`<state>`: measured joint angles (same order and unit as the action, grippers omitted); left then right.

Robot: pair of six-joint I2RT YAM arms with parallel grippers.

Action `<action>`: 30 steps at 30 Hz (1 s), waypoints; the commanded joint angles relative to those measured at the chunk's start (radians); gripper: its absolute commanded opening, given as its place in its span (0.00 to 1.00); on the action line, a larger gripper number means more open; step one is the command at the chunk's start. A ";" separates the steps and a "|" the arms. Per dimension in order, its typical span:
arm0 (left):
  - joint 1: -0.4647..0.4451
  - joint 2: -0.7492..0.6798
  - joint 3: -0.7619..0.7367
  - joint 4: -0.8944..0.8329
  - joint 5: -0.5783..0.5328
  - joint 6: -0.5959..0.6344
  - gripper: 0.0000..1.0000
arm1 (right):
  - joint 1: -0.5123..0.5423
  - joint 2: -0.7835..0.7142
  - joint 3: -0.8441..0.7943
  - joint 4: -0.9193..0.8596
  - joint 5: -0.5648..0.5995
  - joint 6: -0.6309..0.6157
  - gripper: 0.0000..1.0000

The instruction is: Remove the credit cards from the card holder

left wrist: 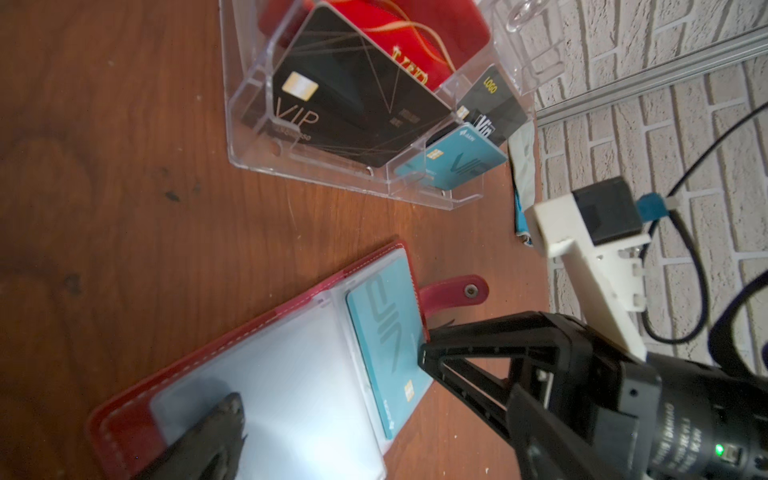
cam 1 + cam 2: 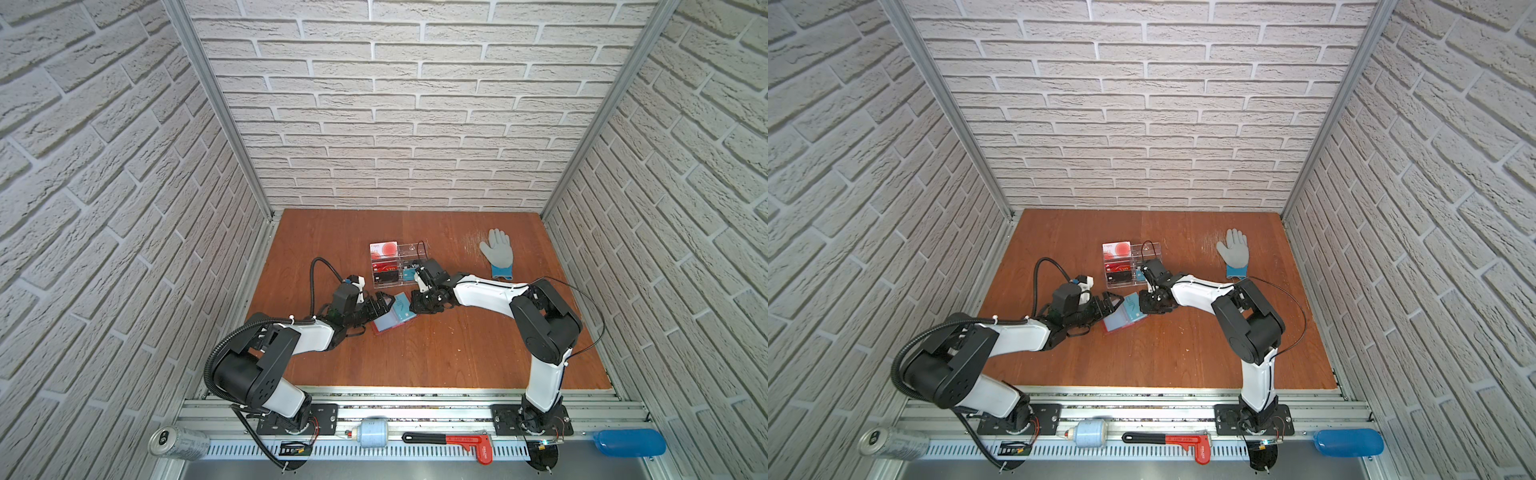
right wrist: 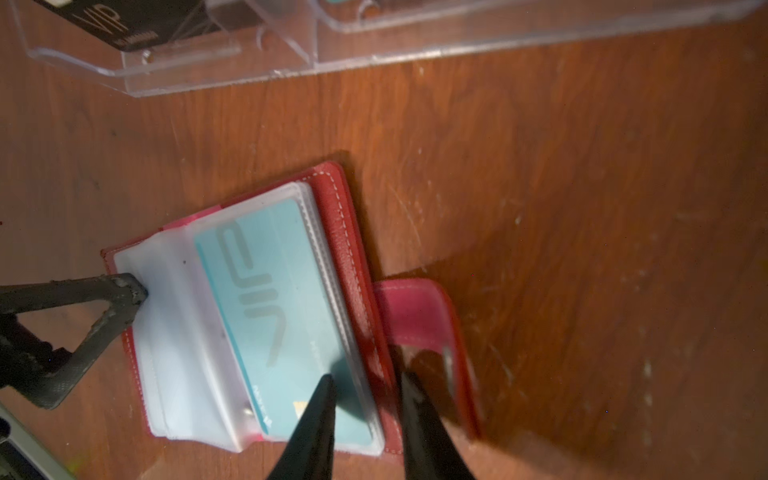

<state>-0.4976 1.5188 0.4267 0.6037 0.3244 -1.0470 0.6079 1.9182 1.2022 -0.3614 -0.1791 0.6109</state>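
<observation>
R gripper (image 3: 365,378): jaws narrowed w/ a gap showing. One fingertip (image 3: 322,403) is down on the teal credit card (image 3: 266,291), the other over the red edge of the card holder (image 3: 347,232) by its snap tab (image 3: 419,307). Can't tell if they actually pinch, as the tips are blurred. Card sits in a clear sleeve of the open holder, flat on the table (image 3: 582,208) under the jaws. L gripper (image 2: 378,311) is spread wide at the holder's opposite side, one fingertip (image 3: 120,291) pressing the pale sleeve page. Just past the holder from R gripper: clear stand (image 3: 208,79) w/ VIP cards.
</observation>
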 commanded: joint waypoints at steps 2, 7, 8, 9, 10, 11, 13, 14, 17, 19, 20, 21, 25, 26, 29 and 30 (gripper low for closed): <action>-0.001 0.036 -0.070 0.121 0.021 -0.062 0.98 | 0.000 0.053 0.083 -0.036 -0.010 -0.065 0.17; -0.039 0.007 -0.110 0.151 -0.003 -0.096 0.98 | -0.002 0.149 0.211 -0.126 -0.038 -0.170 0.11; -0.049 -0.005 -0.117 0.151 -0.010 -0.103 0.98 | -0.003 0.161 0.235 -0.145 -0.031 -0.185 0.11; -0.055 -0.016 -0.123 0.150 -0.014 -0.110 0.98 | -0.003 0.174 0.256 -0.158 -0.031 -0.199 0.11; -0.062 -0.024 -0.128 0.151 -0.020 -0.117 0.98 | -0.003 0.185 0.273 -0.168 -0.034 -0.210 0.11; -0.074 -0.032 -0.135 0.155 -0.027 -0.125 0.98 | -0.003 0.196 0.292 -0.177 -0.039 -0.219 0.11; -0.093 -0.044 -0.144 0.158 -0.037 -0.138 0.98 | -0.002 0.220 0.330 -0.197 -0.046 -0.232 0.11; -0.100 -0.050 -0.152 0.169 -0.039 -0.149 0.98 | -0.002 0.226 0.345 -0.204 -0.051 -0.235 0.11; -0.090 -0.100 -0.176 0.171 -0.038 -0.167 0.98 | -0.002 0.202 0.339 -0.205 -0.051 -0.228 0.13; -0.073 -0.158 -0.168 0.101 -0.036 -0.148 0.98 | -0.002 0.147 0.295 -0.178 -0.053 -0.206 0.17; -0.061 -0.197 -0.161 0.054 -0.035 -0.135 0.98 | -0.002 0.112 0.267 -0.165 -0.050 -0.194 0.20; -0.045 -0.238 -0.153 0.005 -0.032 -0.122 0.98 | -0.002 0.074 0.234 -0.150 -0.050 -0.178 0.24; 0.025 -0.380 -0.095 -0.212 -0.025 -0.045 0.98 | 0.000 -0.058 0.094 -0.084 -0.038 -0.098 0.32; 0.041 -0.400 -0.074 -0.265 -0.019 -0.021 0.98 | 0.002 -0.078 0.060 -0.061 -0.044 -0.074 0.35; 0.099 -0.378 -0.028 -0.316 0.023 0.018 0.98 | 0.015 -0.103 -0.010 -0.006 -0.054 -0.016 0.39; 0.116 -0.349 -0.016 -0.313 0.041 0.026 0.98 | 0.022 -0.104 -0.027 0.021 -0.059 0.002 0.42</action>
<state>-0.4202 1.1366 0.3744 0.3878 0.3229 -1.0912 0.6075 1.8282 1.2255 -0.4419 -0.2234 0.5323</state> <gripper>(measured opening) 0.982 0.401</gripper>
